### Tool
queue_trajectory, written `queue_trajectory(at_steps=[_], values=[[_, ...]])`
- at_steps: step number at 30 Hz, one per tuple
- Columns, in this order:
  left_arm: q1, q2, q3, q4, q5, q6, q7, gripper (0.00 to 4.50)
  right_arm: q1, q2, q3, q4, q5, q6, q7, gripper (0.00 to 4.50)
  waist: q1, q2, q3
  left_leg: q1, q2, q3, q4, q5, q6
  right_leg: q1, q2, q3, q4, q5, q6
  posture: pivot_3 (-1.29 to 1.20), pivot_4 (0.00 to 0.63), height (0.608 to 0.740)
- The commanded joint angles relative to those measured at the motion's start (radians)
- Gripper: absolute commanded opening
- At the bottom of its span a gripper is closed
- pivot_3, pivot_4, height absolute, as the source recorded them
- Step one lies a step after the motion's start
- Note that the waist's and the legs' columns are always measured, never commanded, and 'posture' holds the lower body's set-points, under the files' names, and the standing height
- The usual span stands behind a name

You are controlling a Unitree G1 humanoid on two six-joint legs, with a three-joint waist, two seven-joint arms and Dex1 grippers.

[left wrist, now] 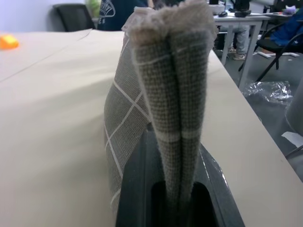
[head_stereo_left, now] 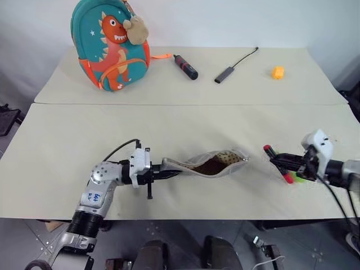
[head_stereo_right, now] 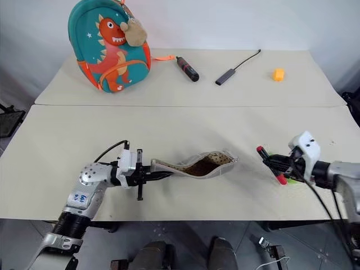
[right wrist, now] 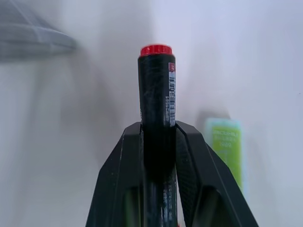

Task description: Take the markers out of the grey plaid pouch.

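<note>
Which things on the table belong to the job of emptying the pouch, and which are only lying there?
Belong to the job:
- grey plaid pouch, held by the left gripper, mouth open
- black marker with red ends, in the right gripper
- green marker, lying on the table

Only lying there:
- dinosaur backpack
- black and red tool
- cable adapter
- small orange object

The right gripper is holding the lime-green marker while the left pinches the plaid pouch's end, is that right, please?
Not quite: the right gripper is shut on a black marker with red ends, as the right wrist view shows. The lime-green marker lies on the table. The left gripper does pinch the plaid pouch.
</note>
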Motion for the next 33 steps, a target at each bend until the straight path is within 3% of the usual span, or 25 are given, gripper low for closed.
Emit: queue_trajectory(at_steps=[1,5,9,13,19,23,27,32,33], values=[[0.009,0.015,0.043,-0.078,-0.058,0.085,0.031,0.00,-0.002,0.029,-0.010,0.033,-0.039,-0.070,-0.036,0.54,0.000,-0.001,0.000,0.000,0.000,0.000,0.000,0.000,0.000,0.000,0.000,0.000,0.000,0.000,0.000,0.00,0.150,0.740],[0.053,0.045,0.105,-0.160,-0.142,0.227,0.069,0.00,0.000,0.058,-0.004,0.051,-0.036,-0.137,0.002,1.94,0.001,-0.001,0.001,-0.001,0.000,-0.001,0.001,0.000,0.000,0.001,0.000,0.000,-0.001,0.000,0.000,0.00,0.150,0.740],[0.145,0.118,0.252,-0.240,-0.335,0.497,0.154,0.00,-0.012,0.125,-0.073,0.043,0.036,-0.306,0.089,3.30,-0.008,0.001,0.003,-0.001,0.001,-0.005,-0.001,0.000,0.000,0.000,0.000,0.000,-0.001,0.000,0.000,0.00,0.150,0.740],[0.238,0.150,0.467,-0.287,-0.553,0.730,0.344,0.00,0.030,0.146,-0.074,-0.041,0.125,-0.276,0.173,4.45,-0.007,0.002,0.004,0.000,0.005,-0.005,-0.001,0.000,0.000,0.000,0.000,0.001,0.000,0.000,0.000,0.00,0.150,0.740],[0.398,0.131,0.798,-0.279,-0.850,0.905,0.636,0.00,0.060,0.283,-0.088,-0.226,0.286,-0.272,0.152,4.45,-0.006,0.001,0.005,0.000,0.007,-0.006,0.000,-0.001,-0.001,0.000,0.001,0.001,0.000,0.000,0.000,0.00,0.150,0.740],[0.541,0.106,0.911,-0.260,-1.016,0.987,0.798,0.00,0.122,0.336,0.019,-0.304,0.206,-0.431,0.259,4.45,-0.006,0.001,0.005,0.002,0.007,-0.006,-0.003,-0.003,-0.002,0.000,0.001,0.002,0.000,-0.001,-0.002,0.00,0.150,0.740],[0.516,0.050,0.973,-0.212,-1.107,0.928,0.946,0.00,0.095,0.364,0.049,-0.321,0.212,-0.457,0.259,4.45,0.010,0.000,0.006,0.001,0.007,-0.006,-0.001,-0.003,-0.002,0.000,0.001,0.002,0.001,-0.002,-0.003,0.00,0.150,0.740],[0.488,0.034,0.967,-0.159,-1.123,0.898,1.069,0.00,0.067,0.362,0.080,-0.279,0.182,-0.496,0.285,4.45,0.014,0.000,0.006,0.002,0.007,-0.006,0.000,-0.003,-0.002,0.000,0.001,0.003,0.002,-0.002,-0.003,0.00,0.150,0.740],[0.487,0.037,0.961,-0.149,-1.105,0.893,1.084,0.54,0.063,0.362,0.082,-0.270,0.177,-0.501,0.285,4.50,0.014,0.000,0.006,0.002,0.007,-0.006,0.000,-0.004,-0.003,0.000,0.002,0.003,0.002,-0.002,-0.003,0.00,0.150,0.740]])
